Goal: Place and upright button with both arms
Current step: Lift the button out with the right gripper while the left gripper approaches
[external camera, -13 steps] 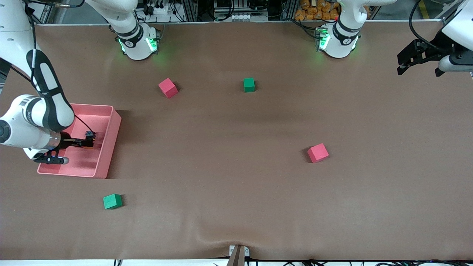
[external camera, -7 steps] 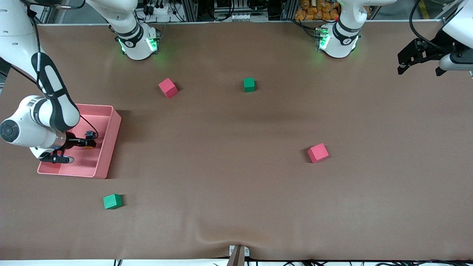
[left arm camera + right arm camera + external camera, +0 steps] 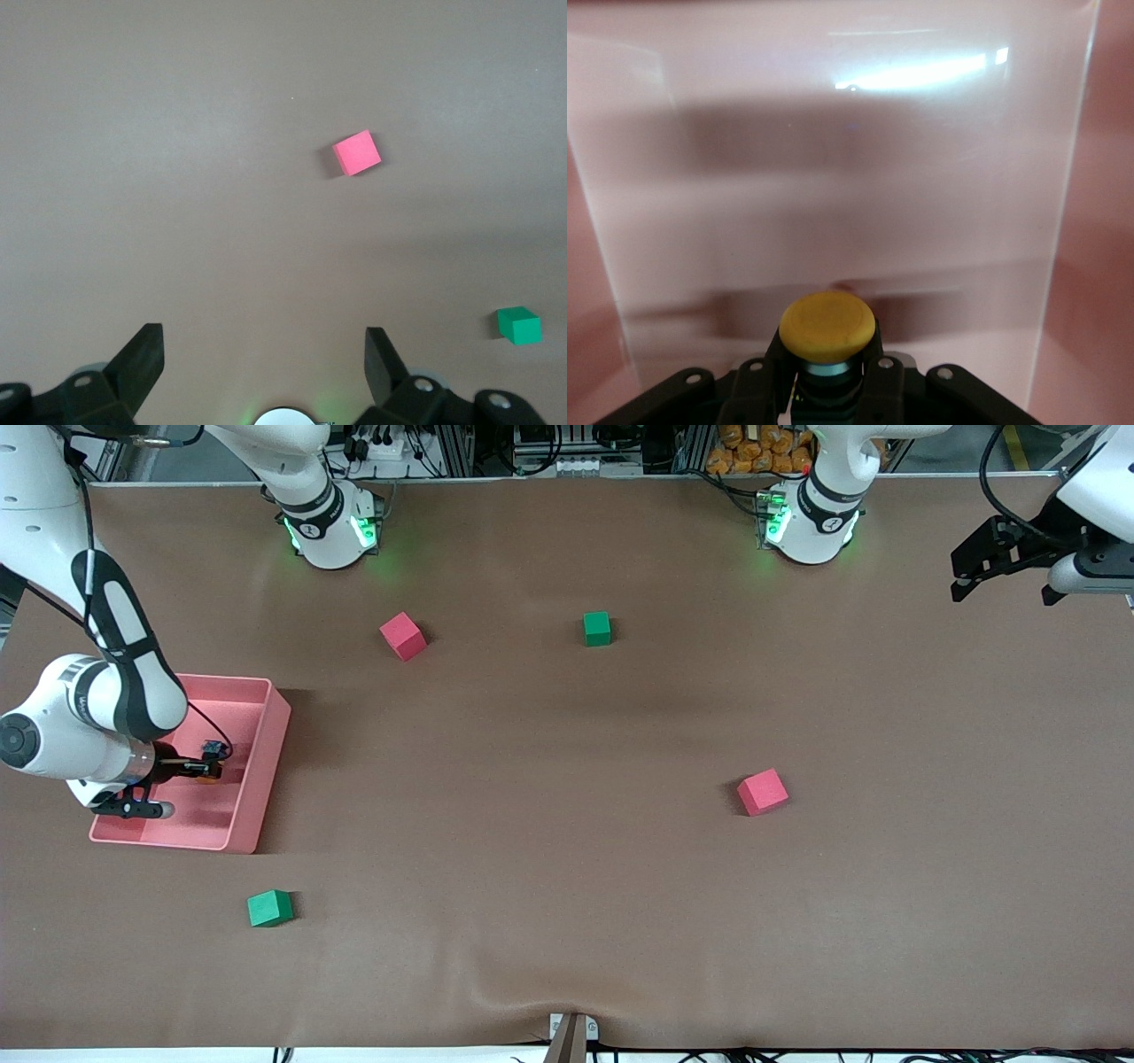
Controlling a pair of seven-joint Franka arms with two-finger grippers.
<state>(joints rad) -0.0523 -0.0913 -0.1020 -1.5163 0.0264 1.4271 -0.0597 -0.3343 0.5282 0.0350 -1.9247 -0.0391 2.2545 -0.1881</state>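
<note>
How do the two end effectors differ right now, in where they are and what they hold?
The right end effector is down inside the pink tray, while the left end effector hangs over bare table at the left arm's end. The right end effector is shut on the button, orange cap showing; the left end effector is open and holds nothing. Both are black two-finger end effectors.

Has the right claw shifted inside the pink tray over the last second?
Yes, slightly. The right claw, shut on the button, has drawn back from the pink tray's wall on the left arm's side, toward the right arm's end of the table.
</note>
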